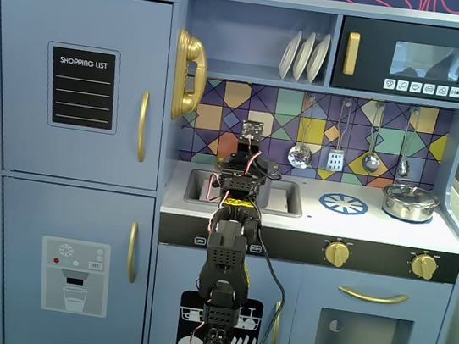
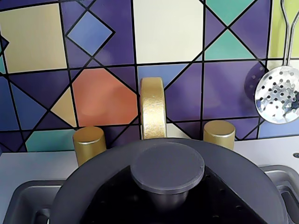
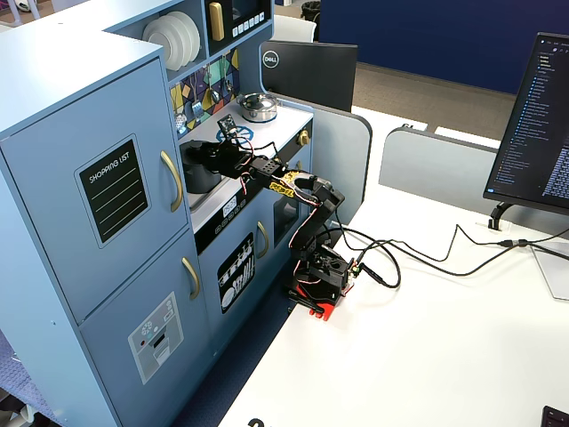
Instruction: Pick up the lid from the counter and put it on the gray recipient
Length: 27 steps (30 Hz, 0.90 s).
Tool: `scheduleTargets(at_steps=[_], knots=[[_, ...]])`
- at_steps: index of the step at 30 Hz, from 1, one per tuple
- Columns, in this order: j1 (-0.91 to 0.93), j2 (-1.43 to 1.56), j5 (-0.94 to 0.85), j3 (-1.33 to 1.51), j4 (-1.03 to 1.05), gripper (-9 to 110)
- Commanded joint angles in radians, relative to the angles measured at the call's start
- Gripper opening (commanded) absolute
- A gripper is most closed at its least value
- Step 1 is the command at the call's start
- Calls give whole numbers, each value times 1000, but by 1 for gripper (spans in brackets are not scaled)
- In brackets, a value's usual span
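In the wrist view the dark-gray lid point(image 2: 100, 175) fills the bottom of the frame. Its round knob point(image 2: 167, 167) sits in the middle. My gripper point(image 2: 166, 207) is shut on the stem under the knob, with black jaws on both sides. The lid hangs level over the sink point(image 2: 28, 198), just in front of the gold faucet point(image 2: 153, 107). In a fixed view the gray pot point(image 3: 199, 176) stands in the sink, and my gripper point(image 3: 207, 153) is right on top of it with the lid. I cannot tell if the lid touches the pot's rim. In the front fixed view the arm point(image 1: 227, 249) hides the pot.
A shiny steel pot with its lid point(image 1: 410, 202) stands on the right of the counter, beside the blue-and-white burner mark point(image 1: 344, 204). Gold taps point(image 2: 88, 143) flank the faucet. Utensils, among them a slotted spoon point(image 2: 280, 95), hang on the tiled wall.
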Motion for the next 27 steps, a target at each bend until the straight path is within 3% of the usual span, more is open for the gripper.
scheduleTargets(at_steps=[1,4,9,17,21,27], knots=[[31,52,-6,-37,57,24],[35,92,-12,-41,100,29],[32,192,-23,-64,210,27],[-5,425,17,-126,552,14],[-18,523,25,-132,765,0],[-34,647,63,66,867,0]])
